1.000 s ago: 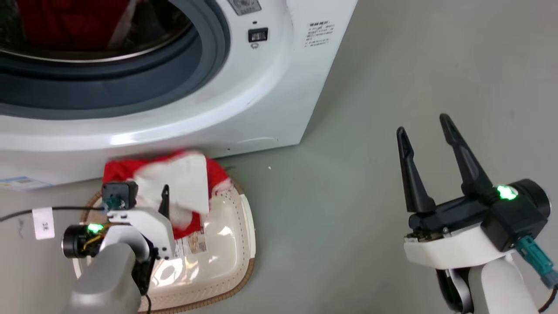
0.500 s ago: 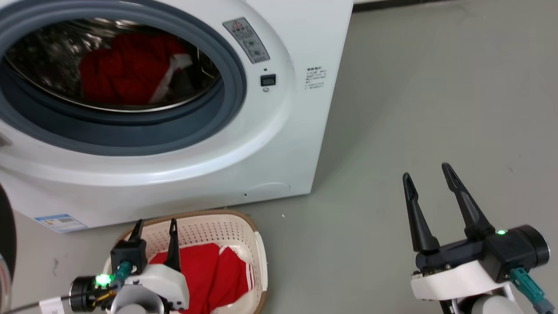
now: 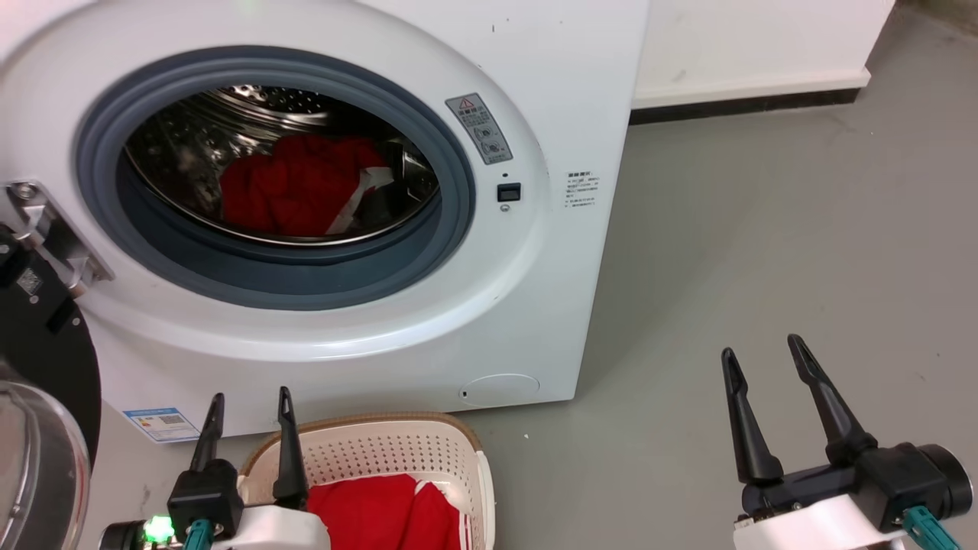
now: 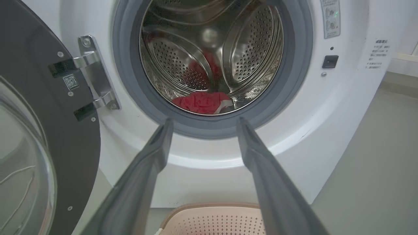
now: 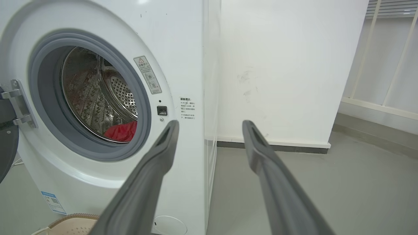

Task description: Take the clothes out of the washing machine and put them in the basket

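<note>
The white washing machine (image 3: 489,305) stands with its porthole uncovered, and red clothes (image 3: 294,191) lie in the steel drum, also seen as red clothes (image 4: 202,101) and red clothes (image 5: 121,131). On the floor in front sits the cream basket (image 3: 397,451) with a red garment (image 3: 382,519) inside. My left gripper (image 3: 250,399) is open and empty above the basket's left rim, fingers pointing at the machine. My right gripper (image 3: 764,353) is open and empty over the floor, to the right of the machine. The basket (image 4: 212,218) shows below the left gripper (image 4: 203,122).
The black-framed glass door (image 3: 38,367) hangs open at the left on its metal hinge (image 3: 53,237). Grey floor (image 3: 764,252) stretches to the right of the machine. A white wall with a dark skirting (image 3: 749,107) runs behind.
The camera has tilted up, bringing the whole porthole into view. The red garment, draped over the basket's edge a second ago, now lies inside it. My left gripper has lifted clear of it.
</note>
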